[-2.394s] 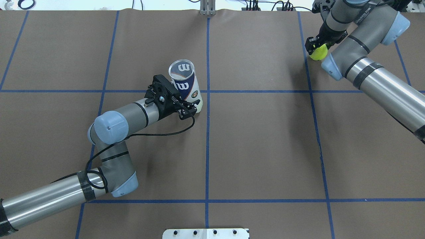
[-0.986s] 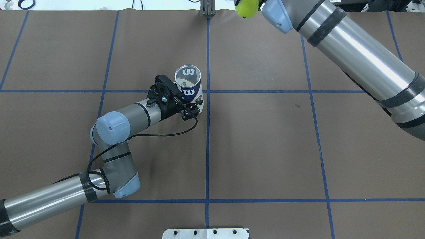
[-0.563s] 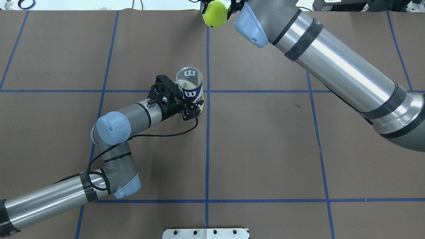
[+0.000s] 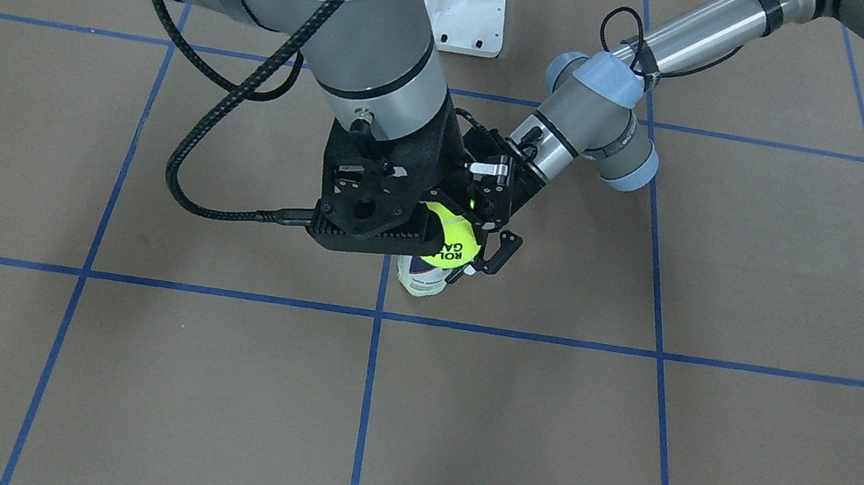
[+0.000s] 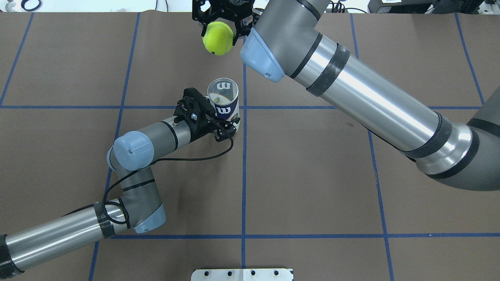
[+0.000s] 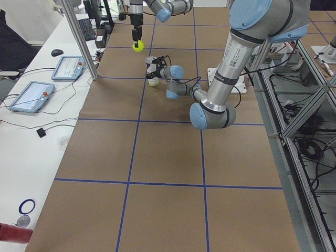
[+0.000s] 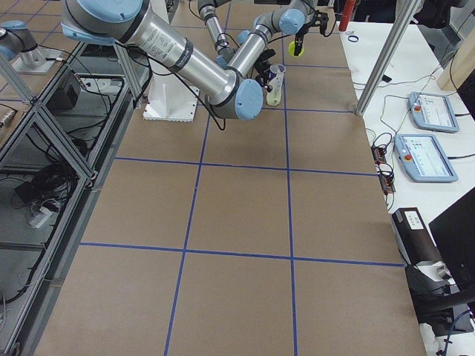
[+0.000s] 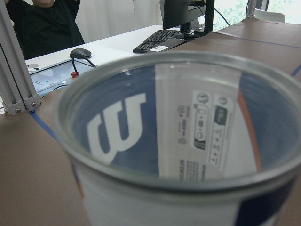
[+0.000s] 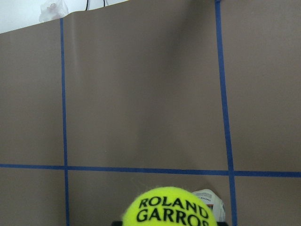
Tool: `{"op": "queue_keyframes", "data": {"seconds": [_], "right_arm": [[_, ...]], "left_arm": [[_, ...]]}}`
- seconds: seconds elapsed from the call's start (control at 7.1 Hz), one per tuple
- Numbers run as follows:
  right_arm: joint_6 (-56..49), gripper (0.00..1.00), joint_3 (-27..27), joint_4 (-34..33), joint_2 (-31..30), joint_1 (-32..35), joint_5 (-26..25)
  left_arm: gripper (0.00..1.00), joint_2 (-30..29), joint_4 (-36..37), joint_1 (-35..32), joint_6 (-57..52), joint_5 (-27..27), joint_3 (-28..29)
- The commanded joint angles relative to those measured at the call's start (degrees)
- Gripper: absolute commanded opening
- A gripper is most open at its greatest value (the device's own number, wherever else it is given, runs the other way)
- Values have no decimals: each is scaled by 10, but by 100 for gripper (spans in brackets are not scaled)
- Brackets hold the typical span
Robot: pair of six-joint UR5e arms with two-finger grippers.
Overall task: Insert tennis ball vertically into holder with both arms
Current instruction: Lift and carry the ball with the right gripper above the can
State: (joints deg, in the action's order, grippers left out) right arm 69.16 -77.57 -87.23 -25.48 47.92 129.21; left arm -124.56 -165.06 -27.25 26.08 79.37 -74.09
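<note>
Currently, holder (image 5: 223, 97) stood upright on table (image 5: 312, 175), left gripper (image 5: 229, 127) open beside it, tennis ball (image 5: 218, 38) pinched in right gripper (image 5: 218, 31), raised clear of holder rim.

Tabletop (image 5: 312, 175) is brown paper with a blue tape (image 5: 243, 175) grid; seen from overhead, the holder (image 5: 223, 97) stands near the middle, toward 11 o'clock; white plate (image 5: 242, 274) at the 6 o'clock edge.
</note>
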Motion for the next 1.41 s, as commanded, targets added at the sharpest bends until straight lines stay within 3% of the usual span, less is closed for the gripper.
{"op": "queue_keyframes", "data": {"seconds": [0.0,0.99,1.13,1.27], "right_arm": [[7,0,-9,-35,-2,-21,-1],[7,0,-8,-36,-28,-48,-3],[7,6,-9,-37,-29,-48,-3],[7,53,-9,-37,-30,-48,-3]], "left_arm": [[99,1,0,1,0,0,0],[99,5,-1,1,-1,0,1],[99,5,-1,1,-2,0,1],[99,5,-1,1,-2,1,0]]}}
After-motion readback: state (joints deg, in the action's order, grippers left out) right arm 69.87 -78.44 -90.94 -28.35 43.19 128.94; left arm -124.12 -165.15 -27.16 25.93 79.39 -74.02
